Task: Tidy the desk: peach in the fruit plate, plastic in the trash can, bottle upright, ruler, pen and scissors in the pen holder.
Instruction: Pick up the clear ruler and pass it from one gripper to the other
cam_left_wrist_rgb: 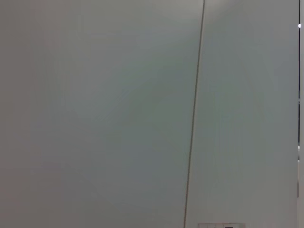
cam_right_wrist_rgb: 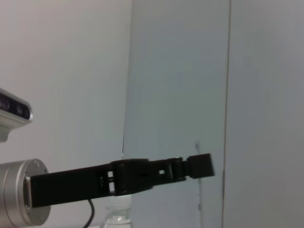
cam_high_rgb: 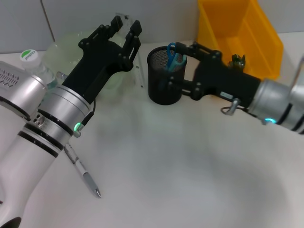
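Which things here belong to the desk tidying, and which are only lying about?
Job: ruler in left gripper; scissors in pen holder; right gripper beside it; pen on desk; bottle; fruit plate; trash can.
Lying about: nothing seen.

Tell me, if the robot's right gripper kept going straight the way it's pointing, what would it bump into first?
Probably the pen holder. The right gripper points toward the robot's left, with its fingers open at the mesh cup, where the scissors stand. Depth is hard to judge.
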### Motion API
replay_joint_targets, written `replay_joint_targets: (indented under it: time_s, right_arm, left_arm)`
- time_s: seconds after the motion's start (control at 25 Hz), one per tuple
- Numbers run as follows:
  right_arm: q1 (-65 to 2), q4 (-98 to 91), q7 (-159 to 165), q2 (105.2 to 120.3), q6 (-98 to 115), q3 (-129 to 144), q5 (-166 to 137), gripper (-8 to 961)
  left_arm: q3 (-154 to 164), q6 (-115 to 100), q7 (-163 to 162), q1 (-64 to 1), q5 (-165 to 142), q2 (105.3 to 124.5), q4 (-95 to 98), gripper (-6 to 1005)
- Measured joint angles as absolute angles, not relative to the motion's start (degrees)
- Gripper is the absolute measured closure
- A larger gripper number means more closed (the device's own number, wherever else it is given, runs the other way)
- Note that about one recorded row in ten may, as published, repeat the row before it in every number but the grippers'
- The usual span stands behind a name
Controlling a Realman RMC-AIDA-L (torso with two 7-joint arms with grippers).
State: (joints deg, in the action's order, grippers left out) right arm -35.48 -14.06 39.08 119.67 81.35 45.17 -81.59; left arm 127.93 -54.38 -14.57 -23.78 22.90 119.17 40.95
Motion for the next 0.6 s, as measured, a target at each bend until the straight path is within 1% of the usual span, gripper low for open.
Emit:
replay_joint_targets:
  time_s: [0.08, 0.2, 0.6]
  right_arm:
    - [-38.0, -10.0, 36.9, 119.73, 80.1, 44.9, -79.8, 185]
    - [-39.9, -6.4, 34.3, 119.8, 79.2, 44.9, -77.3, 185]
    - [-43.9, 0.7, 27.8, 119.85, 78.1, 44.1, -72.4, 186]
  left_arm:
    - [128.2, -54.4, -13.8, -23.9, 23.3, 119.18, 41.1, 576]
    - [128.6, -54.3, -12.5, -24.0, 23.5, 119.18, 41.5, 575]
    - [129.0, -54.0, -12.0, -24.1, 24.2, 119.18, 41.6, 571]
